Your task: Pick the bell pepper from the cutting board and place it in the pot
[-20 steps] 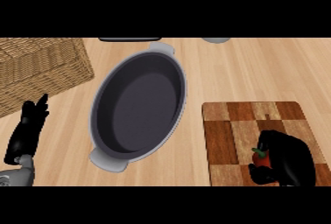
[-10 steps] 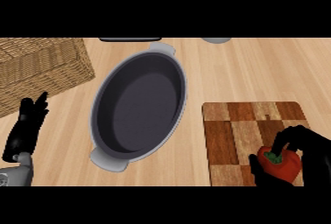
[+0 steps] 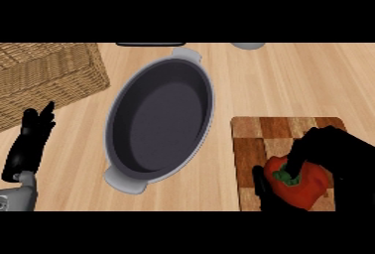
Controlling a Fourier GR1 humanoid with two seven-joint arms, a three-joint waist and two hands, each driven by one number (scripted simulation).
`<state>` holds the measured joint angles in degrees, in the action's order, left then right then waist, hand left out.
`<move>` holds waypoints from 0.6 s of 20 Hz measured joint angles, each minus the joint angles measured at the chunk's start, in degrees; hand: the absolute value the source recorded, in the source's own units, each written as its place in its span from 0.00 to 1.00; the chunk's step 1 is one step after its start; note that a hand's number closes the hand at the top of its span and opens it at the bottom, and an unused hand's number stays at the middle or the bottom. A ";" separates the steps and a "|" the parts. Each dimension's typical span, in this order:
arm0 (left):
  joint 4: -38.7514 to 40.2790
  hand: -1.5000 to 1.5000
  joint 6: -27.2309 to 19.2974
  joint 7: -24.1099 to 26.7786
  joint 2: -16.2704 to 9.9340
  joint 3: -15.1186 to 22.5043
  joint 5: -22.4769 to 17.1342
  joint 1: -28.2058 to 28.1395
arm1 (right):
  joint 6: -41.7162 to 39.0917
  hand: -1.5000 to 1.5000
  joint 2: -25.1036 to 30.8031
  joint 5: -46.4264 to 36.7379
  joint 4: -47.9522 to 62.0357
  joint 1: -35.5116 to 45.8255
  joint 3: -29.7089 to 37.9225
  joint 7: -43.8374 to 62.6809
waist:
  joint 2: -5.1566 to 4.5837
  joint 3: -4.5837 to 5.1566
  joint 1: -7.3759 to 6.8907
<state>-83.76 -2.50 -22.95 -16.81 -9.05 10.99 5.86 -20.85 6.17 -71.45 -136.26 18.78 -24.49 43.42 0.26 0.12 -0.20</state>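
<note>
Bare counter (image 3: 219,163) between cutting board (image 3: 253,130) and pot (image 3: 159,119) — unobstructed.

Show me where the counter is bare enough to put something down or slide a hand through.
Free: the wood right of the pot and above the cutting board, and the strip between the pot and the wicker basket, above the resting left hand. Crowded: the board's lower end, where the right hand curls round the bell pepper.

- The counter (image 3: 293,79) was of light wood planks.
- A woven wicker basket (image 3: 44,74) stood at the left.
- A grey round object (image 3: 249,45) showed at the far edge.
</note>
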 measured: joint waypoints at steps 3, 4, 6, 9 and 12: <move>0.23 0.50 0.26 -0.30 -0.35 -0.38 0.04 0.67 | -3.32 1.00 -3.16 1.45 3.33 8.78 -1.10 5.33 | -0.07 0.00 -0.26; 0.47 0.50 -0.01 -0.21 0.20 0.15 0.46 0.79 | -3.86 1.00 -3.78 2.88 5.07 11.92 -0.62 6.86 | -0.10 0.00 -0.35; 0.63 0.50 -0.32 -0.01 0.89 0.63 0.78 1.05 | -3.38 1.00 -4.60 5.34 9.19 17.45 -0.79 9.42 | -0.14 0.00 -0.52; 0.48 0.50 0.34 -0.35 0.47 0.23 0.36 1.20 | -2.30 1.00 -5.22 9.22 15.25 24.06 -0.70 12.65 | -0.14 0.01 -0.79; 0.02 0.50 0.23 -0.87 0.53 0.49 0.83 1.57 | -0.39 1.00 -5.54 13.10 22.24 29.44 0.43 14.65 | -0.20 -0.01 -0.97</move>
<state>-83.74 -2.27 -23.82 -16.29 -8.55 11.82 7.43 -21.23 0.63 -58.35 -114.01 48.22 -24.07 58.08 0.06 0.11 -1.16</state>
